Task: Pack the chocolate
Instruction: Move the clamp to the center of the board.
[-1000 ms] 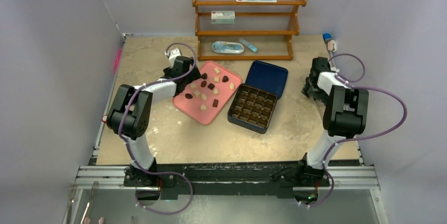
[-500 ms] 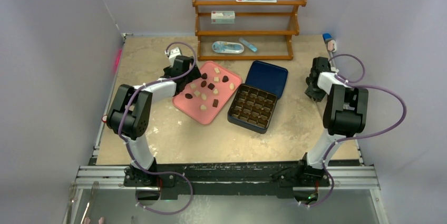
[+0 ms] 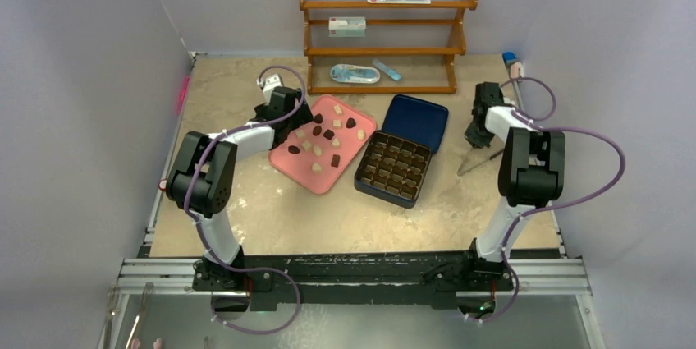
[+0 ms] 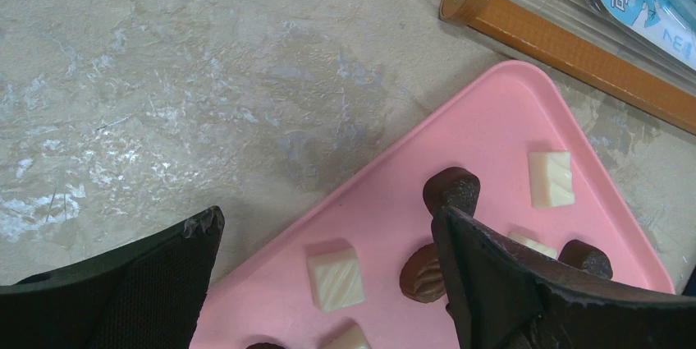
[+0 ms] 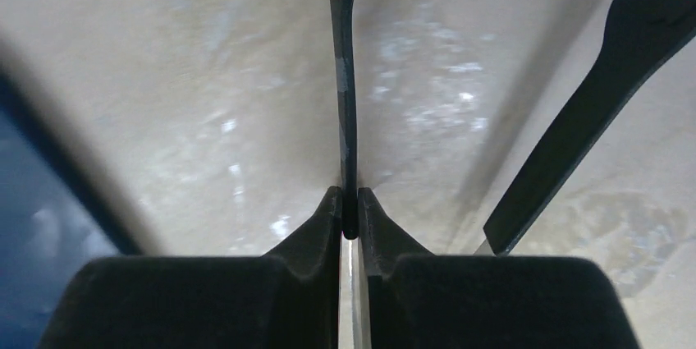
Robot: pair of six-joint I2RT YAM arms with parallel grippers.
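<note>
My right arm has swung inward toward the middle of the table [image 3: 246, 209] in the last second, and a thin pair of tongs [image 3: 480, 160] now trails out beneath it. My left arm has not shifted.

Starting at the left, my left hand [image 3: 283, 108] hangs low over the left corner of the pink tray [image 3: 289, 160]. Its fingers are spread wide apart and grip nothing. Through its wrist camera, one finger [image 4: 123, 291] sits over bare table. The other [image 4: 509, 283] sits over the tray, just beside a dark rounded piece.

The chocolate [image 3: 324, 140] lies scattered across the tray, dark brown and cream pieces mixed, all apart from one another. Close up I see a cream square [image 4: 335, 275], a second cream piece [image 4: 550, 178] and a dark one [image 4: 451, 189].

Just right of the tray sits the dark gridded box [image 3: 394, 167], with its blue lid [image 3: 416, 121] touching its far side. I cannot make out any piece in its cells.

At the far right, my right hand [image 3: 474, 135] is clamped tight on one leg of the tongs [image 5: 343, 78]. The other leg angles off to the side.
</note>
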